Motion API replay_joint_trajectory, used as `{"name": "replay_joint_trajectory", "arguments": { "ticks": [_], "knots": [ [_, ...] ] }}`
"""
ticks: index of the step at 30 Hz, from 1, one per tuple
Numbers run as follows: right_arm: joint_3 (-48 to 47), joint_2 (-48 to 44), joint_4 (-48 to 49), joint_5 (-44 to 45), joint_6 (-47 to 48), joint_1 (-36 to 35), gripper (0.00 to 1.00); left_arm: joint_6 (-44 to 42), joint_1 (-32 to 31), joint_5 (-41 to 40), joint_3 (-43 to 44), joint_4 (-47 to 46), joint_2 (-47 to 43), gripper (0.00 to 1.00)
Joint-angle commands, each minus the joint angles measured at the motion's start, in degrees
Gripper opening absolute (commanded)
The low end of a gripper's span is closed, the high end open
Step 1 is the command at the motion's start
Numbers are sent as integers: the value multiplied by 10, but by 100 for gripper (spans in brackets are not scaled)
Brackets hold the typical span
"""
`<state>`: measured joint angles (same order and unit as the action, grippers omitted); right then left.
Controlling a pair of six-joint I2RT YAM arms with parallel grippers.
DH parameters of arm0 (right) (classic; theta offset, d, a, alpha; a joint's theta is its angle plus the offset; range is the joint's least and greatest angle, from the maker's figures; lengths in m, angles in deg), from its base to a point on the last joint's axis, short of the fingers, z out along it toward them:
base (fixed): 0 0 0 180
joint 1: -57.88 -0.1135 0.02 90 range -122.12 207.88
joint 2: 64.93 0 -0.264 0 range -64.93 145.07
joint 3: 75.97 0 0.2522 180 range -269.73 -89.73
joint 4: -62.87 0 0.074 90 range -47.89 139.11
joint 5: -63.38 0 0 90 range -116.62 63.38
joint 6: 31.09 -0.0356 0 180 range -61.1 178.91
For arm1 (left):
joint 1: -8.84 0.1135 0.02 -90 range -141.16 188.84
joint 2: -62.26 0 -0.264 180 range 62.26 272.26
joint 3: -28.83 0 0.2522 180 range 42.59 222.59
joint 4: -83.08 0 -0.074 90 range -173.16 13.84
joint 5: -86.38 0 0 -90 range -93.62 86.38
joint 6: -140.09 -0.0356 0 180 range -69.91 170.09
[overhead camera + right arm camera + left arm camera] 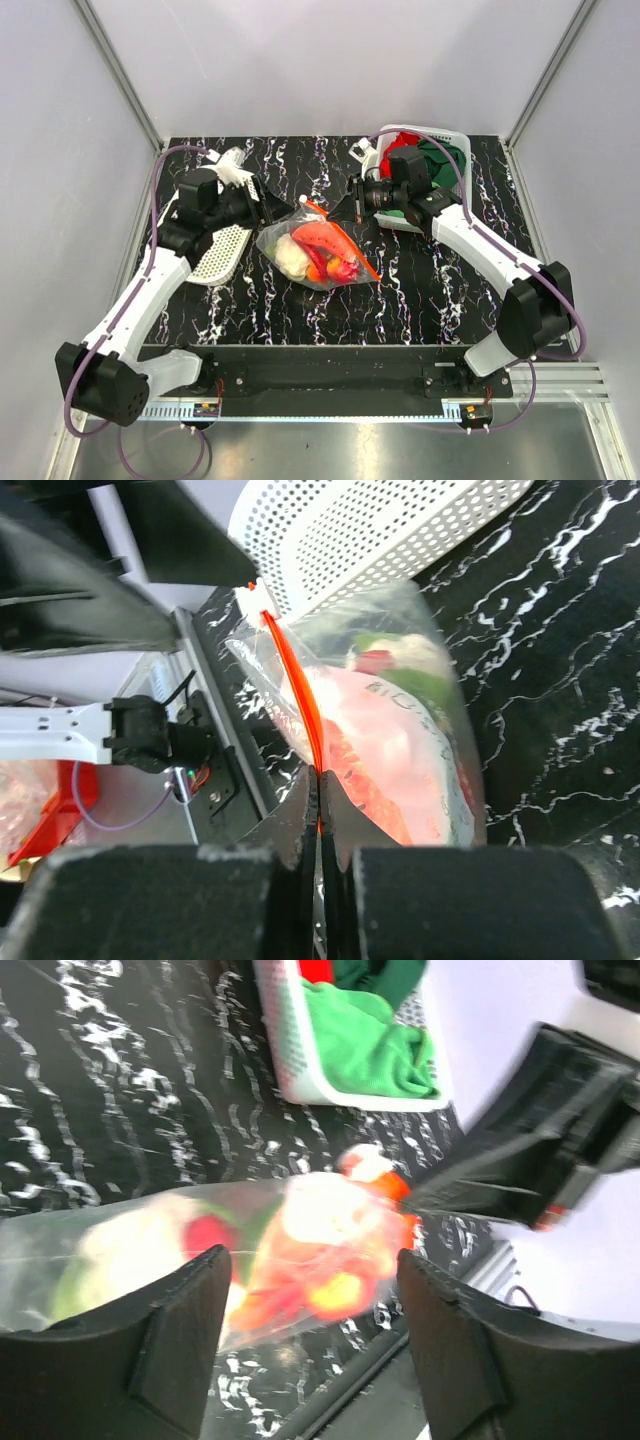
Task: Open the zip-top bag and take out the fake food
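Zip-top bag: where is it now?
Top view: zip-top bag is central, between left gripper and right gripper, which pinches its orange zip strip; white mesh basket on its left.

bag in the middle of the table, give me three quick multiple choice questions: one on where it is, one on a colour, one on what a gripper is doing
1. Where is the bag?
A) on the table between the empty basket and the basket with cloths
B) inside a basket
C) on the floor

2. What colour is the bag's zip strip?
A) blue
B) orange-red
C) black

3. What is the right gripper doing?
A) open above the bag
B) shut on a cloth
C) shut on the zip strip

Answers:
1 A, the top view shows it lying on the dark table between the two.
2 B, the right wrist view shows a bright orange-red line along the mouth.
3 C, the jaws are pressed together with the strip between them.
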<state>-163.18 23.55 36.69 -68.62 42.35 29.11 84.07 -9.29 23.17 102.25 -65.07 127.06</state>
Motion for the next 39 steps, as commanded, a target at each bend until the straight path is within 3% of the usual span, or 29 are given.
{"name": "replay_joint_trajectory", "arguments": {
  "ticks": [1,8,15,16,17,19,22,23,26,28,30,31,33,34,35,39],
  "knots": [
    [-3,-23,7,-47,-19,-3,0,-46,15,87,-7,-66,31,68],
    [-17,-17,9,-78,-44,-1,0,-30,18,206,-2,-171,73,69],
    [-21,-2,8,-104,-45,-1,0,-26,23,281,7,-210,158,55],
    [-22,-2,8,-105,-46,0,0,-26,24,284,8,-213,163,51],
    [-22,-2,7,-103,-46,0,0,-20,26,289,9,-219,170,41],
    [-22,-4,7,-104,-48,3,0,-9,27,303,4,-246,175,35],
    [-24,-2,-1,-107,-44,7,0,-12,30,300,5,-245,170,17],
    [-27,-2,-20,-101,-36,8,0,-13,31,301,5,-246,166,8],
    [-36,1,-58,-86,-1,10,0,-9,31,300,4,-243,149,0],
    [-50,7,-70,-82,4,9,0,-8,31,293,-1,-237,131,0],
    [-67,12,-96,-67,6,10,14,-5,29,282,-10,-234,112,0],
    [-85,16,-104,-61,6,10,29,0,28,276,-13,-234,104,0],
    [-106,19,-131,-26,21,6,35,5,26,255,-23,-229,85,0],
    [-134,25,-158,-6,30,5,47,11,22,248,-25,-227,81,0],
    [-145,27,-165,15,42,1,51,14,20,239,-26,-221,75,0],
    [-178,43,-168,10,44,-5,66,13,2,210,-22,-198,62,0]
  ]
}}
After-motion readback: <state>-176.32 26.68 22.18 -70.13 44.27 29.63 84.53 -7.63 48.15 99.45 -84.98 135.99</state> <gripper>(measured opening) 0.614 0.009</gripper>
